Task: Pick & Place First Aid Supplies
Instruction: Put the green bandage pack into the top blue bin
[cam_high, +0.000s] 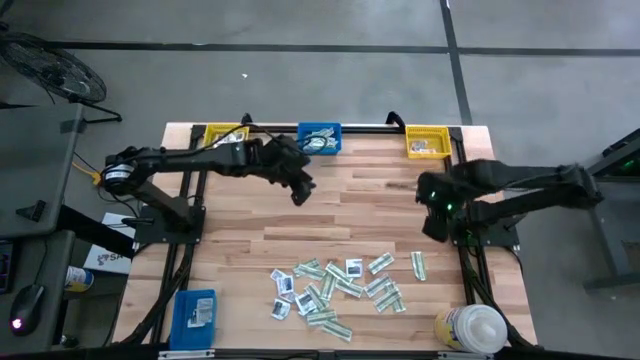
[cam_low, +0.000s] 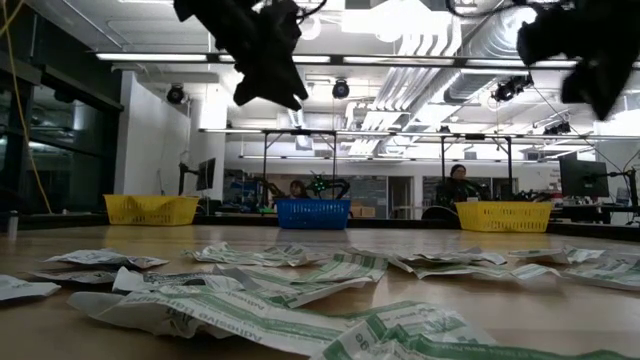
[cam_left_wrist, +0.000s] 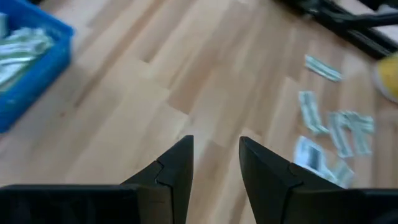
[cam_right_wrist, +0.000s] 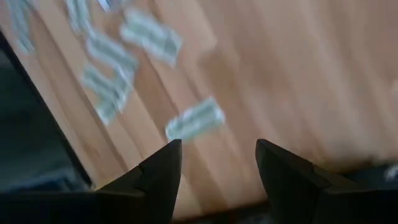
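Observation:
The first aid supplies, many flat white and green-and-white packets, lie scattered flat on the wooden table near its front edge, also spread across the low view. My left gripper hangs open above bare wood, just in front of the blue bin; nothing sits between its fingers. My right gripper hangs open near the table's right edge, above and behind a lone green packet.
Yellow bins stand at the far edge on either side of the blue bin, which holds packets. A blue box lies at the front left. A white-capped bottle stands at the front right. Bare wood lies mid-table.

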